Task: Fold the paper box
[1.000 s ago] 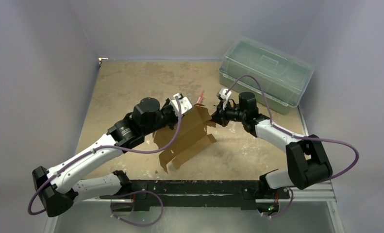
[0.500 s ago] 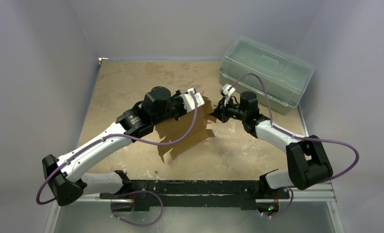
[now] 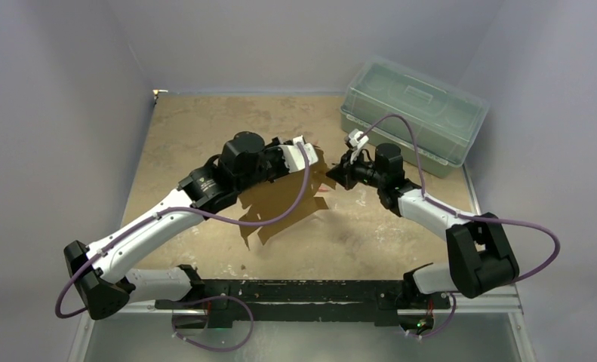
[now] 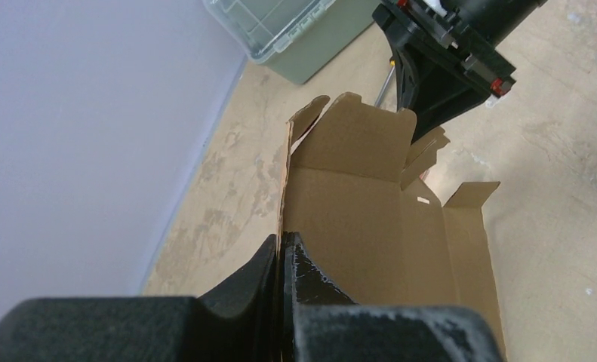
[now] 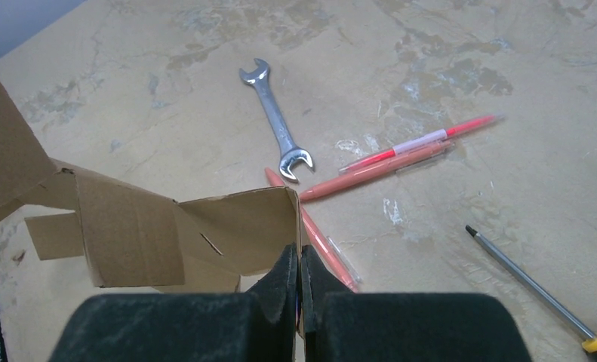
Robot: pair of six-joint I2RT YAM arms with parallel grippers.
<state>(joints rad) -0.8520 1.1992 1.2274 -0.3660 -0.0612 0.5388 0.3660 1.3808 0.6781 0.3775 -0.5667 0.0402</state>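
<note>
The paper box (image 3: pixel 284 202) is a brown cardboard die-cut sheet, partly folded and held up off the table between both arms. My left gripper (image 4: pixel 282 245) is shut on one long edge of the paper box (image 4: pixel 370 219), with the sheet's inner face spreading to the right of the jaws. My right gripper (image 5: pixel 298 256) is shut on the edge of an end flap of the paper box (image 5: pixel 227 226). In the top view the left gripper (image 3: pixel 310 151) and the right gripper (image 3: pixel 334 175) pinch the sheet's far end from opposite sides.
A translucent green lidded bin (image 3: pixel 412 113) stands at the back right. On the table under the box's far end lie a wrench (image 5: pixel 278 124), orange-red pens (image 5: pixel 401 154) and a screwdriver (image 5: pixel 533 286). Grey walls close in on the left and behind.
The left arm swung right and toward the back, lifting and tilting the cardboard sheet steeper. The right gripper rose slightly with its flap. Both grips stayed shut.
</note>
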